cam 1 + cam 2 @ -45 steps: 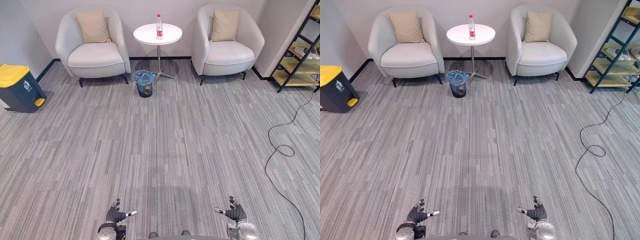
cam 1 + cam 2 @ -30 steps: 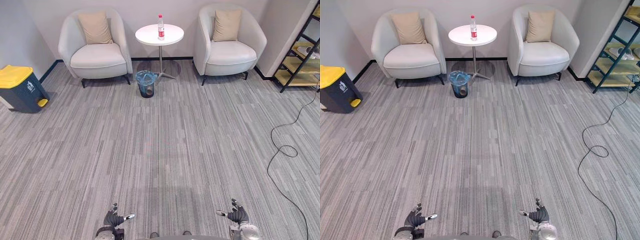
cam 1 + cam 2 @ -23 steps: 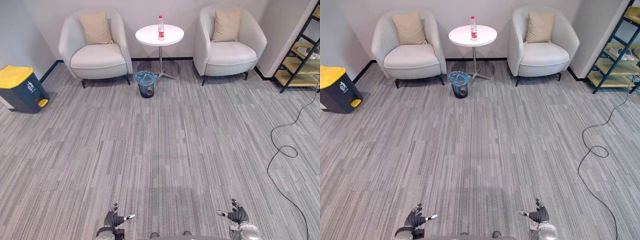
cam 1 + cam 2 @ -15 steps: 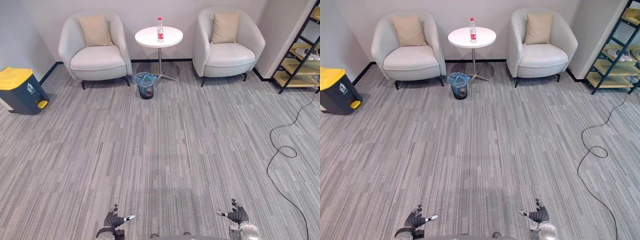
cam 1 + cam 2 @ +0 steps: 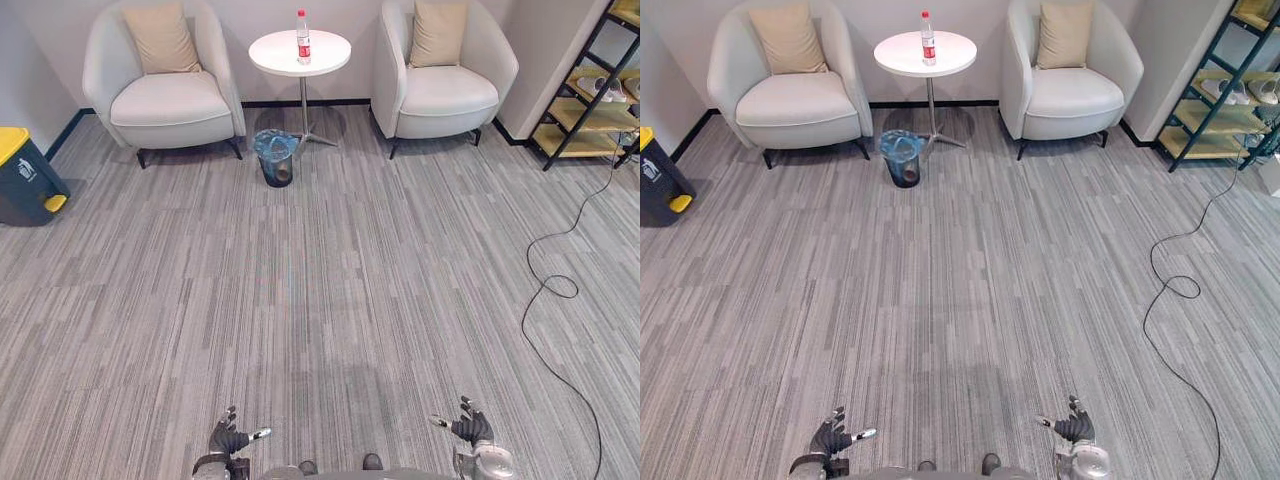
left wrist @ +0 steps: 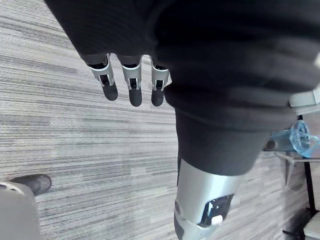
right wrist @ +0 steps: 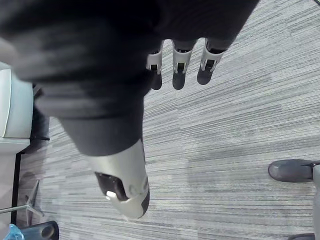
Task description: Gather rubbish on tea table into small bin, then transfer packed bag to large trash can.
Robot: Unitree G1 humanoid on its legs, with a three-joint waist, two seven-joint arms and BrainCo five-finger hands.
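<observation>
A clear bottle with a red label [image 5: 302,24] stands on the round white tea table [image 5: 322,56] at the far wall, between two armchairs. Below the table, on the carpet, is the small bin [image 5: 275,157] lined with a blue bag. The large dark trash can with a yellow lid [image 5: 20,175] stands at the far left. My left hand [image 5: 228,440] and right hand [image 5: 468,428] hang low at the near edge, far from the table, both open with relaxed fingers [image 6: 130,85] holding nothing.
Two white armchairs [image 5: 165,100] [image 5: 445,85] with beige cushions flank the table. A dark metal shelf unit [image 5: 590,90] stands at the far right. Grey striped carpet stretches between me and the table.
The whole picture has shifted: the table, chairs and trash can sit further left and slightly higher, so the camera has moved. Both hands hang as before.
</observation>
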